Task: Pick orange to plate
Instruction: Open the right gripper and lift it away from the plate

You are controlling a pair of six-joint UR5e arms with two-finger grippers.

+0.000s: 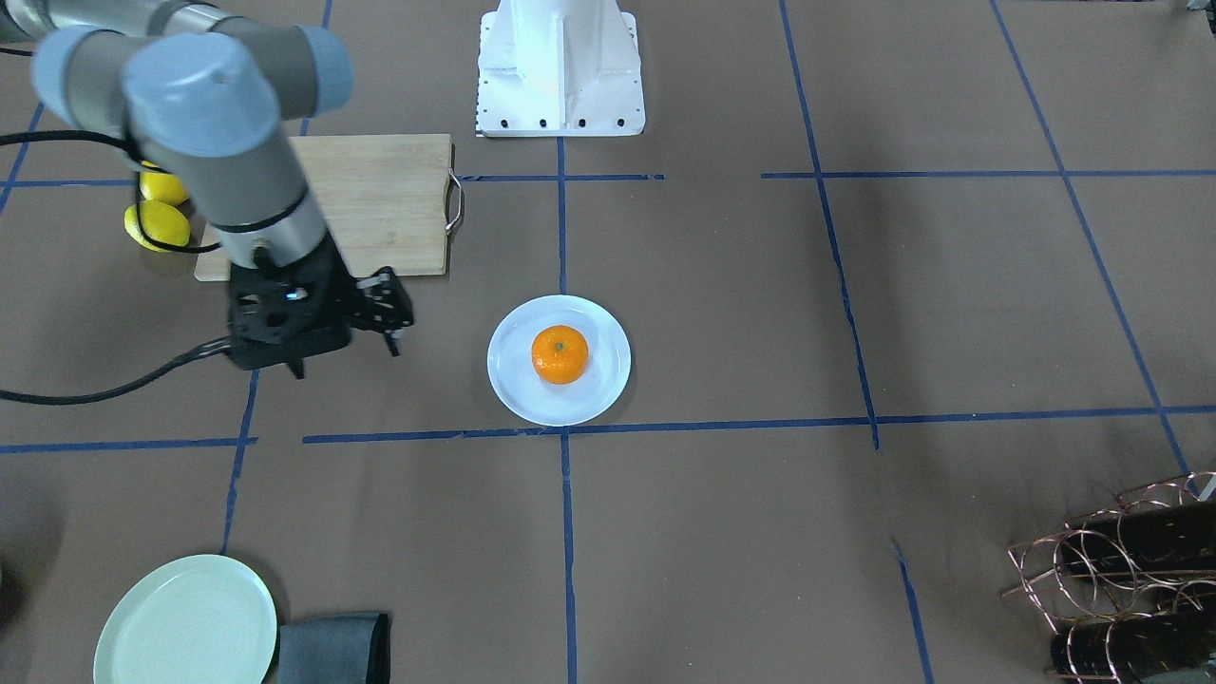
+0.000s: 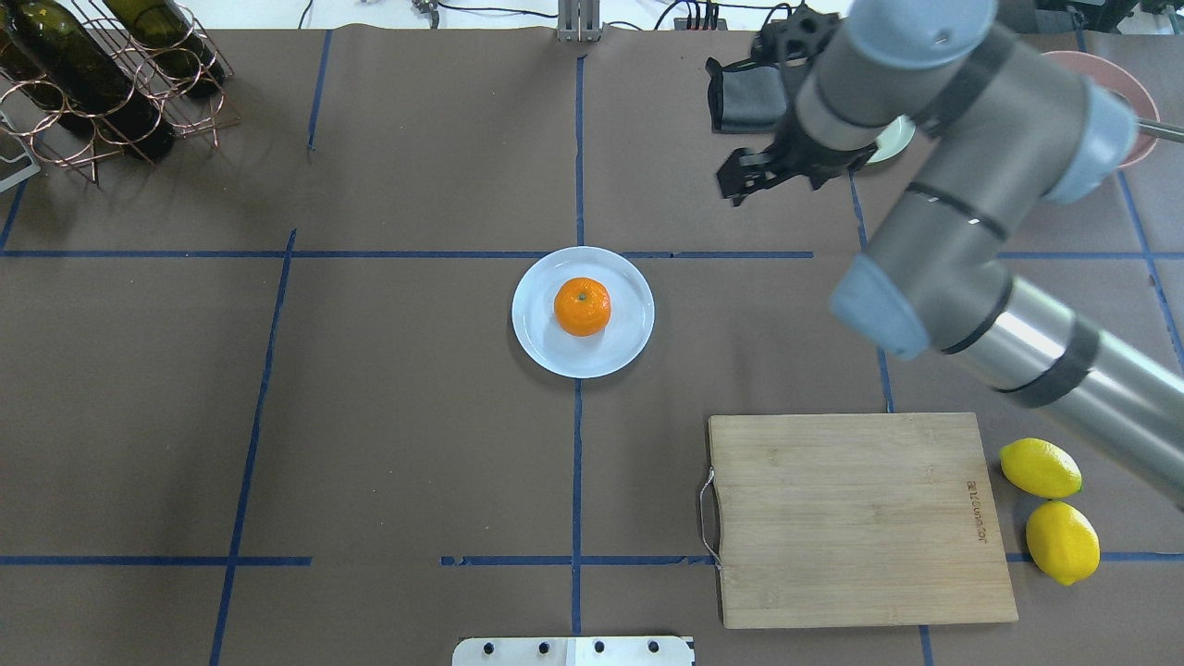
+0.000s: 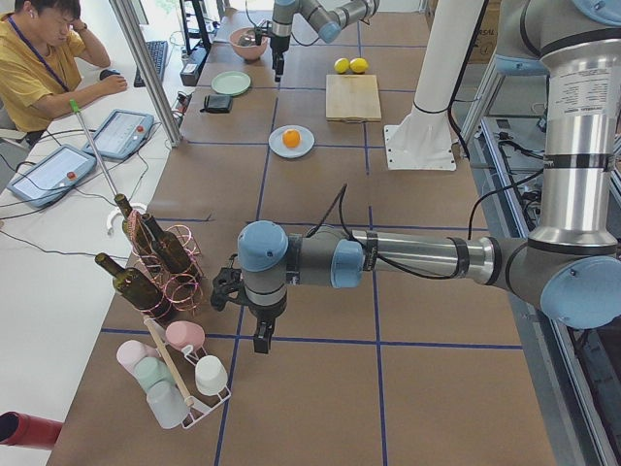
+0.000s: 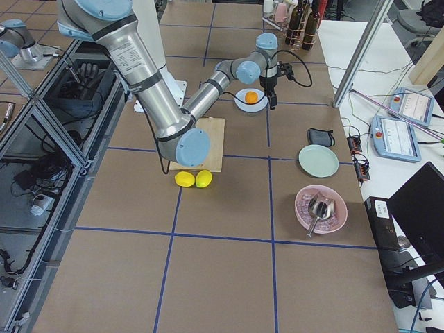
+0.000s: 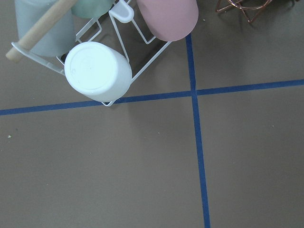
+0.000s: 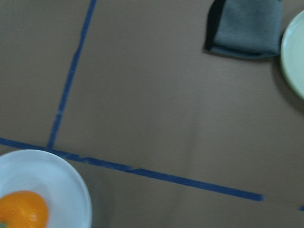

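The orange (image 1: 560,354) sits near the middle of the pale blue-white plate (image 1: 606,380), free of any gripper; the overhead view shows the orange (image 2: 582,306) and the plate (image 2: 629,338) too. My right gripper (image 1: 347,356) hangs above bare table beside the plate, toward the robot's right, its fingers spread open and empty. In the right wrist view the orange (image 6: 21,211) and the plate's rim (image 6: 71,183) show at the lower left corner. My left gripper (image 3: 257,325) appears only in the exterior left view, far off near the mug rack; it is open and empty.
A wooden cutting board (image 2: 856,518) and two lemons (image 2: 1050,509) lie by the robot's right. A mint-green plate (image 1: 185,622), a grey cloth (image 1: 332,648) and a pink bowl (image 4: 320,208) sit farther out. A bottle rack (image 2: 92,74) stands at the far left, a mug rack (image 5: 99,71) beyond it.
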